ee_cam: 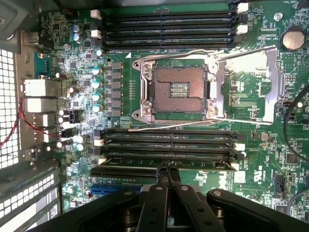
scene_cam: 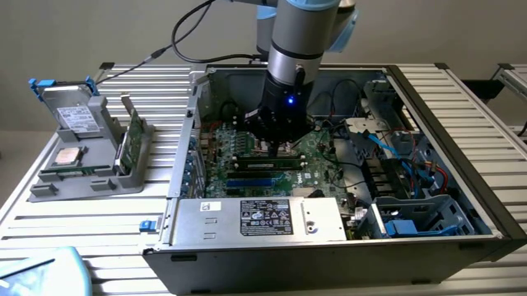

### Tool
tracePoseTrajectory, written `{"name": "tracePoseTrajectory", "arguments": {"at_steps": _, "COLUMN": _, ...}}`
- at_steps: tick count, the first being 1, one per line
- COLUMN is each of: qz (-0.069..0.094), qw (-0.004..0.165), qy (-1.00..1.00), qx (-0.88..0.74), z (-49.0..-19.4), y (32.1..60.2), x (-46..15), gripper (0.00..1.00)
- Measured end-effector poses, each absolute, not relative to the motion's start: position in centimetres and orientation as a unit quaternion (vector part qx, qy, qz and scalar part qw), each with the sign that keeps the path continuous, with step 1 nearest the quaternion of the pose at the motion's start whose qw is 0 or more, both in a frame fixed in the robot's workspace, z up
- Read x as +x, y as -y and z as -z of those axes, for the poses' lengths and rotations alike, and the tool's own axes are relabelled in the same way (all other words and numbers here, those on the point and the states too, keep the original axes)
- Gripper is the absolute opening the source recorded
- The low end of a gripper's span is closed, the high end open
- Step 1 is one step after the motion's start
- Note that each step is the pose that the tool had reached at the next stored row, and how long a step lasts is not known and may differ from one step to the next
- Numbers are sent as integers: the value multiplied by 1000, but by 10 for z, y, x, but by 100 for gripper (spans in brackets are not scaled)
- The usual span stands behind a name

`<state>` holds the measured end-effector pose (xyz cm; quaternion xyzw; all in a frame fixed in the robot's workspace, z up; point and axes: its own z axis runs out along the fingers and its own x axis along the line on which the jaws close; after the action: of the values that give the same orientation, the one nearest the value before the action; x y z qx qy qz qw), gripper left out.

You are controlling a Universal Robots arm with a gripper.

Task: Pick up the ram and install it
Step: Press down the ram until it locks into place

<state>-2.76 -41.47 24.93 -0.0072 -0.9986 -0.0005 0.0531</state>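
Exterior camera stood off the arm, raised, looking down at an angle over the open computer case (scene_cam: 461, 154) on the slatted table (scene_cam: 82, 222). It sat well back, taking in the whole case, with the power supply (scene_cam: 259, 219) on the near side and the grey parts stand (scene_cam: 91, 154) at the exterior view's left. Wrist camera rode on the arm, close above the motherboard (ee_cam: 270, 159), facing straight down onto it past the gripper (ee_cam: 168, 170). Both views shared the motherboard, its memory slots (ee_cam: 169, 145) and the gripper.
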Motion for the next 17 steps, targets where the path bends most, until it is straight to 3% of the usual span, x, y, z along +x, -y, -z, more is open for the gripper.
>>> {"name": "tracePoseTrajectory", "arguments": {"at_steps": 17, "qz": 1, "qw": 52, "qy": 999, "qx": -7, "z": -254, "y": 426, "x": -32, "gripper": 11}}
